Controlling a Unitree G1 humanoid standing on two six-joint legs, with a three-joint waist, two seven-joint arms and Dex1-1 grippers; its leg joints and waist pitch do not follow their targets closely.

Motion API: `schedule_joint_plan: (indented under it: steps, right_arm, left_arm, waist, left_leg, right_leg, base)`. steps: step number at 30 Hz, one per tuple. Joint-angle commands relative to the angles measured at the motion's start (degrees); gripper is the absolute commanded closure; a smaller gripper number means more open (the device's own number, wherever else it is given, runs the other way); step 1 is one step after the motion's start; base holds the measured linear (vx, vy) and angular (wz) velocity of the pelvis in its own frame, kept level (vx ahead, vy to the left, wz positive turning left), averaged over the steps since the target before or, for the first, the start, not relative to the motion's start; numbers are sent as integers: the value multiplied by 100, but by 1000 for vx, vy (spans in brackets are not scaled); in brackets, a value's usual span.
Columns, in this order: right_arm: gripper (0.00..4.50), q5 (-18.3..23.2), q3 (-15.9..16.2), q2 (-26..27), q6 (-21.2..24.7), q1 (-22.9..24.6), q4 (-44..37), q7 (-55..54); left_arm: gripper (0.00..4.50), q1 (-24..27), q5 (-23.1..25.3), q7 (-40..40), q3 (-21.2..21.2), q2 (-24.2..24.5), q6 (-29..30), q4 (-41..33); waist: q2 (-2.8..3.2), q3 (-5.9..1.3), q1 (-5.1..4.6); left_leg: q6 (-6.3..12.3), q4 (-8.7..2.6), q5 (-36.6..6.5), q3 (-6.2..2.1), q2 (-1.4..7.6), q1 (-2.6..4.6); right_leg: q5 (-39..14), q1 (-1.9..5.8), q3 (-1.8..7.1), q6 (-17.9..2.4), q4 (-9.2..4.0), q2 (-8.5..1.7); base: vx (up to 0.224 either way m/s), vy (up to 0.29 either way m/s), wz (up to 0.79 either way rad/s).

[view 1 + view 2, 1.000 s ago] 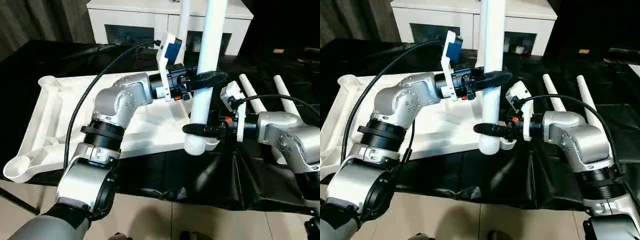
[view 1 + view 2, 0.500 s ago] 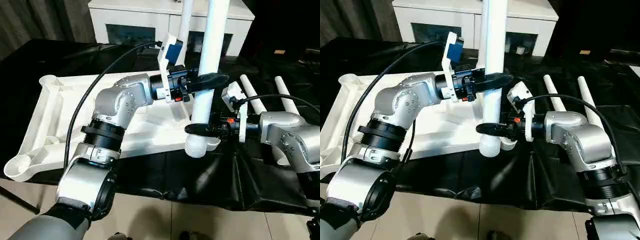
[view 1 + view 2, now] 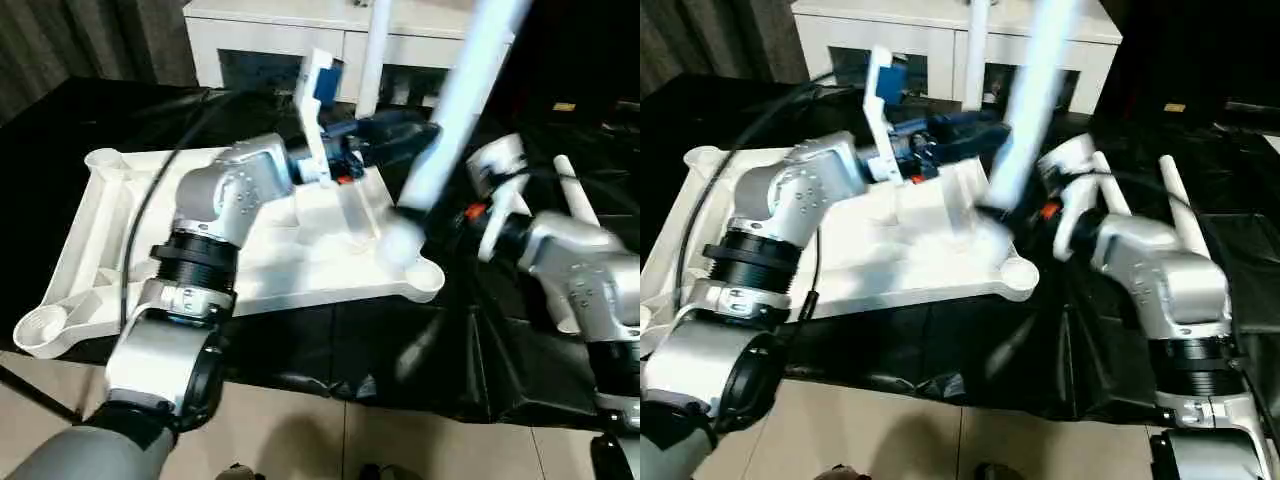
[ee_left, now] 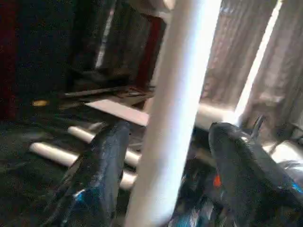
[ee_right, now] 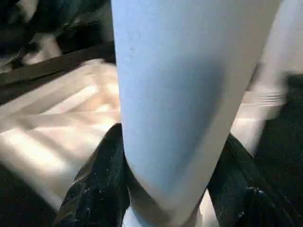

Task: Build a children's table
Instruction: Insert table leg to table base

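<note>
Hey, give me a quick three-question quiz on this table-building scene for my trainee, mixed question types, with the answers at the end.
1. True or false: the leg gripped in the right end effector stands straight upright.
2. How many spare legs lie on the black cloth beside the right arm? A) one B) two C) four
3. Fill in: the left end effector has its fingers ___ on either side of the leg, with gaps showing.

Key: 1 false, it is tilted; 2 B; 3 open.
</note>
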Motion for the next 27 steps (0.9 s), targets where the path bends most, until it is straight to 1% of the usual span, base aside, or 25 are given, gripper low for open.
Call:
schedule_joint_plan:
  steps: [1,2,3,4,5,6,7,8,9,10,11,12,13,14,15,16,17,18,19,21,22,23,24,26,27]
  right_arm:
    - [266,-370,-365,-165,-370,135,190,-518]
    - [266,-405,-392,-176,-396,162,195,-574]
    - [266,-441,-534,-171,-329,400,2,-758]
    - [266,-438,-538,-169,-323,413,-15,-764]
    - [266,-428,-519,-138,-243,615,-267,-801]
    - [266,-429,-511,-133,-231,648,-309,-804]
    - [266,-439,-467,-103,-191,801,-503,-851]
    - [266,-451,-432,-70,-144,956,-687,-915]
    - [266,-458,-424,-26,-95,1077,-809,-1013]
    - [266,-459,-430,0,-67,1136,-864,-1079]
    - [266,-495,-437,32,-60,1191,-897,-1199]
    - [266,-495,-441,54,-23,1227,-918,-1265]
    - [266,-528,-421,77,-95,1262,-925,-1293]
    - [266,-578,-357,72,-165,1291,-934,-1264]
    - [266,-578,-357,72,-165,1291,-934,-1264]
    - [266,-550,-331,98,-150,1294,-973,-1218]
    - [266,-528,-324,102,-130,1267,-969,-1191]
    - [266,-522,-323,105,-112,1252,-978,-1188]
    - [266,-519,-313,99,-111,1234,-972,-1168]
    - [266,-515,-294,94,-108,1220,-982,-1170]
    - [266,-511,-264,83,-118,1200,-974,-1179]
    - [266,-511,-262,82,-119,1199,-974,-1181]
    - [266,-509,-258,80,-120,1197,-972,-1184]
    - [266,-502,-249,78,-129,1177,-948,-1155]
    - [266,-501,-247,78,-130,1175,-946,-1150]
  left_arm:
    - [128,454,1082,153,-740,340,-982,125]
    - [128,523,1208,155,-852,377,-1093,107]
    - [128,1030,1754,126,-1530,468,-1517,-253]
    - [128,1054,1769,121,-1557,468,-1532,-276]
    - [128,1367,1789,63,-1765,425,-1518,-586]
    - [128,1415,1776,55,-1784,414,-1497,-634]
    - [128,1602,1744,118,-1816,341,-1450,-768]
    - [128,1762,1754,275,-1833,260,-1414,-823]
    - [128,1906,1811,412,-1858,202,-1479,-841]
    - [128,1975,1866,501,-1874,175,-1548,-829]
    - [128,2080,1899,569,-1914,153,-1554,-846]
    - [128,2159,1944,583,-1974,153,-1585,-862]
    - [145,2205,2003,600,-2041,167,-1574,-848]
    - [155,2220,2153,635,-2124,180,-1595,-758]
    - [155,2220,2154,635,-2124,180,-1595,-758]
    - [161,2201,2245,691,-2132,182,-1527,-682]
    - [167,2158,2298,627,-2202,222,-1427,-646]
    - [180,2136,2336,582,-2252,250,-1346,-645]
    - [193,2103,2398,560,-2307,279,-1297,-608]
    - [204,2065,2500,580,-2388,331,-1177,-572]
    - [204,2021,2607,702,-2423,371,-991,-535]
    - [225,2018,2617,715,-2425,374,-977,-533]
    - [234,2014,2634,741,-2423,377,-959,-529]
    - [241,1970,2713,796,-2416,404,-951,-461]
    - [247,1964,2720,792,-2417,409,-948,-454]
  waist:
    - [-86,-542,1]
    - [-86,-542,1]
    - [-84,-538,-4]
    - [-65,-542,-17]
    - [-29,-562,-11]
    - [-3,-572,-21]
    - [-45,-562,-27]
    - [-46,-561,-11]
    - [-56,-537,-13]
    - [-62,-528,-17]
    - [-94,-513,-36]
    - [-99,-511,-41]
    - [-91,-482,-75]
    - [-147,-476,-102]
    - [-116,-472,-125]
    - [-48,-477,-161]
    - [-61,-467,-180]
    - [-70,-465,-191]
    - [-68,-460,-195]
    - [-36,-452,-205]
    - [-25,-451,-212]
    - [-37,-451,-219]
    - [-34,-451,-219]
    - [-8,-463,-234]
    - [-8,-463,-234]
  left_leg:
    - [431,-427,-372,-29,156,18]
    - [431,-427,-372,-29,156,18]
    - [420,-438,-254,-36,179,7]
    - [443,-427,-188,-7,166,12]
    - [461,-422,-160,-15,174,30]
    - [478,-415,-132,-4,179,48]
    - [548,-421,-170,7,199,32]
    - [554,-427,-222,-5,210,26]
    - [542,-443,-368,0,230,34]
    - [520,-443,-452,1,230,29]
    - [463,-452,-628,3,215,14]
    - [417,-457,-695,0,208,21]
    - [302,-470,-873,-3,190,13]
    - [280,-473,-938,4,184,7]
    - [241,-473,-1010,-5,171,14]
    - [220,-466,-1047,-9,161,27]
    - [211,-471,-1117,-21,155,17]
    - [205,-473,-1161,-17,154,22]
    - [204,-471,-1197,-23,152,22]
    - [189,-461,-1302,-33,135,37]
    - [174,-465,-1317,-35,138,35]
    - [181,-472,-1337,-50,133,20]
    - [178,-472,-1360,-51,133,22]
    - [191,-487,-1367,-69,144,15]
    - [191,-487,-1367,-69,144,15]
  right_leg:
    - [-1511,462,154,-1013,-306,-215]
    - [-1511,462,154,-1013,-306,-215]
    - [-1471,466,176,-881,-290,-217]
    - [-1356,446,191,-937,-268,-204]
    - [-1235,445,194,-1002,-250,-202]
    - [-1103,429,201,-1076,-239,-198]
    - [-906,428,202,-1275,-224,-205]
    - [-919,444,197,-1314,-217,-219]
    - [-1065,430,195,-1328,-250,-225]
    - [-1172,432,193,-1308,-260,-226]
    - [-1492,440,187,-1187,-301,-228]
    - [-1664,434,184,-1116,-310,-228]
    - [-2126,415,180,-878,-367,-213]
    - [-2303,406,171,-780,-396,-204]
    - [-2548,393,166,-634,-420,-206]
    - [-2622,375,163,-557,-461,-201]
    - [-2739,374,149,-498,-472,-193]
    - [-2821,364,147,-467,-485,-194]
    - [-2905,358,141,-441,-493,-195]
    - [-3178,333,117,-331,-544,-189]
    - [-3193,332,113,-318,-547,-187]
    - [-3232,342,86,-269,-563,-181]
    - [-3267,342,79,-257,-571,-185]
    - [-3151,352,62,-291,-577,-187]
    - [-3151,352,62,-291,-577,-187]
  base:
    - [0,0,0]
    - [0,0,0]
    - [0,0,0]
    - [0,0,0]
    - [0,0,0]
    - [0,0,0]
    - [0,0,0]
    - [0,0,0]
    - [0,0,0]
    - [0,0,0]
    - [0,0,0]
    - [0,0,0]
    - [0,0,0]
    - [0,0,0]
    - [0,0,0]
    - [0,0,0]
    - [0,0,0]
    - [0,0,0]
    - [0,0,0]
    - [0,0,0]
    - [0,0,0]
    - [0,0,0]
    - [0,0,0]
    - [0,0,0]
    - [0,0,0]
